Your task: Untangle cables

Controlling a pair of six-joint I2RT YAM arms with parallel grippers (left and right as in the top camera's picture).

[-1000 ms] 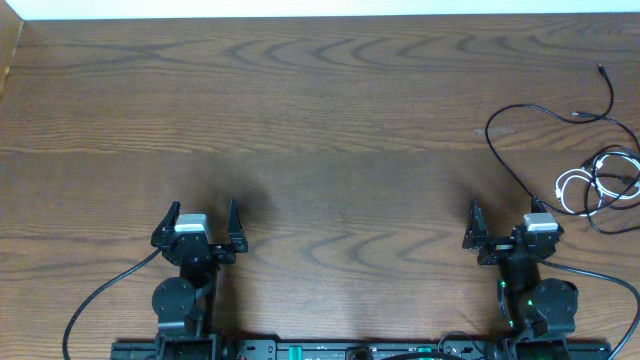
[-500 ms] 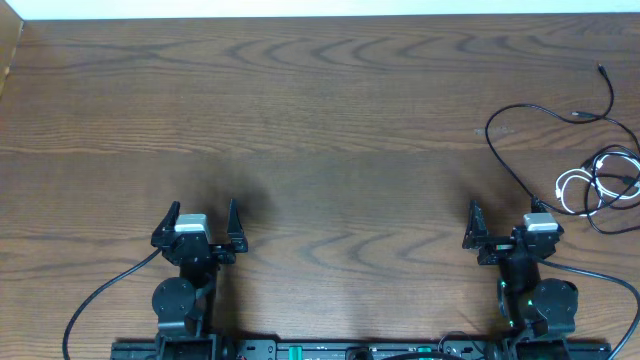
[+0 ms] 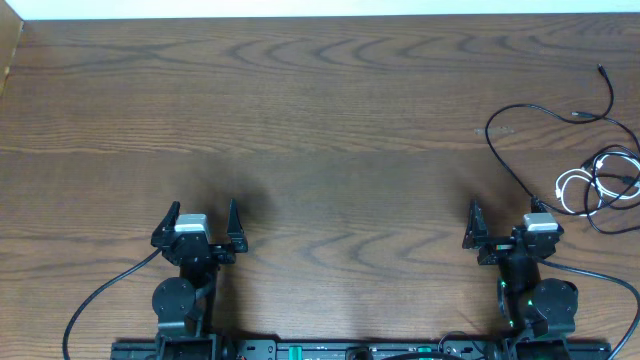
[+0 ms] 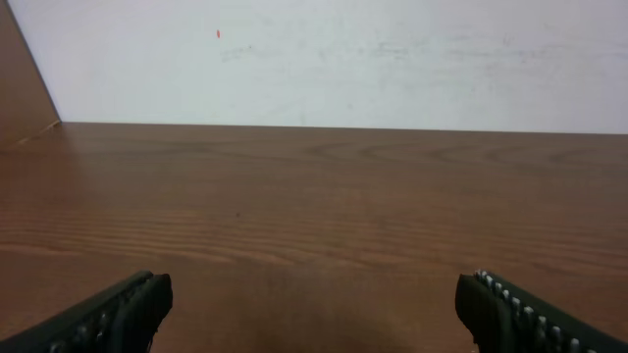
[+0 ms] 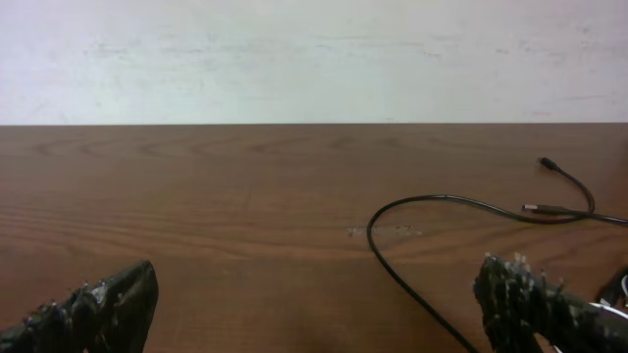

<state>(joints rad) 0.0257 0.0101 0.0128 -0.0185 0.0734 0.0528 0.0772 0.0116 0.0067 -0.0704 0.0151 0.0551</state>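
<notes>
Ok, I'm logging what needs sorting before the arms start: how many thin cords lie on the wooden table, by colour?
Thin black cords: 2, as far as the overlapping bundle lets me tell
Thin white cord: 1
Total: 3

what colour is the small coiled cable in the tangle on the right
White: the coiled cable lies among black cables; clearest in the overhead view.

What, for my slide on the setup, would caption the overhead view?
Left gripper and right gripper open and empty; tangled black and white cables lie untouched on the table, far right.
</notes>
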